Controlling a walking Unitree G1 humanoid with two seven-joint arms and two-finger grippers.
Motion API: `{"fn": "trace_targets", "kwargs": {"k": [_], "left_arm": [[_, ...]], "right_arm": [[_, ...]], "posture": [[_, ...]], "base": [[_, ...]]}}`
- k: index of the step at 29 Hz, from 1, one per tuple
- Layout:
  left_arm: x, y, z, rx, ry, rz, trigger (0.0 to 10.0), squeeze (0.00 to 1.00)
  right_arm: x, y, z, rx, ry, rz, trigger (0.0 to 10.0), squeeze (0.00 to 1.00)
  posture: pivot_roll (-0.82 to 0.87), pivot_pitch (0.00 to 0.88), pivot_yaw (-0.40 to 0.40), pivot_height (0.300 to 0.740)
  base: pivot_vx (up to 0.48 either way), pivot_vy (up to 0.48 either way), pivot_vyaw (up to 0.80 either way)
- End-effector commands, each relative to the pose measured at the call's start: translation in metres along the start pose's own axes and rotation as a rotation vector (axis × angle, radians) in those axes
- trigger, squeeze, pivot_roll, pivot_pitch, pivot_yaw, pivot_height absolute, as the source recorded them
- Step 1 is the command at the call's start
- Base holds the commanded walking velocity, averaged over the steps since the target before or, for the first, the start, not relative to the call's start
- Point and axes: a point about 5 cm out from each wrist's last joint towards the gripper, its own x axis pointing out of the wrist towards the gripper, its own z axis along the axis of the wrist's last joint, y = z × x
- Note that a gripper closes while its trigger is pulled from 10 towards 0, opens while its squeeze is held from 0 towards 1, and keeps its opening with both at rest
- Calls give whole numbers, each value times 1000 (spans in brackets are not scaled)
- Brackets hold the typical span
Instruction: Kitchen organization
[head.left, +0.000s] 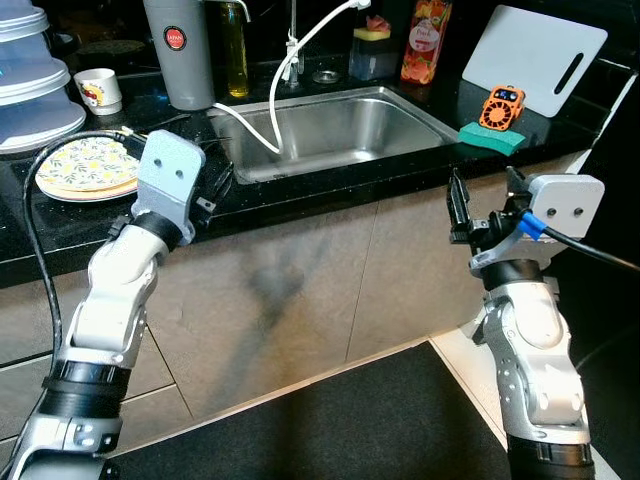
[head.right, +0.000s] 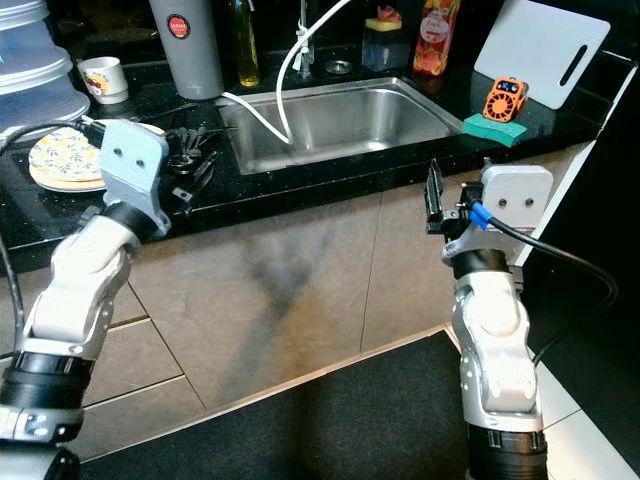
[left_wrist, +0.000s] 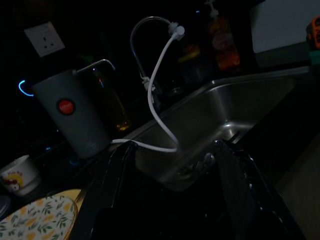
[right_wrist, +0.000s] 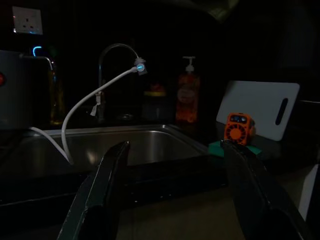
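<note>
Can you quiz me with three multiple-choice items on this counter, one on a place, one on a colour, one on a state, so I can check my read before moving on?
1. Where does the small orange gadget sit?
A. in the sink
B. on the green sponge, in front of the white cutting board
C. on the patterned plate

2. What colour is the hose that runs from the tap into the sink?
A. white
B. black
C. red

3. How do the fingers of the right gripper stand?
A. shut on the sponge
B. shut on nothing
C. open, holding nothing

Answers:
1 B: it rests on the green sponge by the cutting board.
2 A: the hose is white in every view.
3 C: the right wrist view shows a wide gap between them.
</note>
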Motion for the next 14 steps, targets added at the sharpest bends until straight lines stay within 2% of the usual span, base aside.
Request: {"fn": "trace_targets", "kwargs": {"k": [1,6,12,14], "left_arm": [[1,-4,-5,-54,22,28,10000,0],[0,-17,-5,-76,11,37,10000,0],[1,-16,-1,-69,-16,45,10000,0],[2,-14,0,-66,-25,56,10000,0]], "right_arm": [[2,-4,5,-12,-16,-7,10000,0],[8,-5,6,-16,-26,6,10000,0],[11,-4,6,-11,-30,8,10000,0],[10,-3,5,-8,-28,5,10000,0]], "posture": [[11,0,32,740],[15,0,11,740],[20,0,9,740],[20,0,10,740]], "base": [[0,0,0],[0,0,0],[0,0,0],[251,0,0]]}}
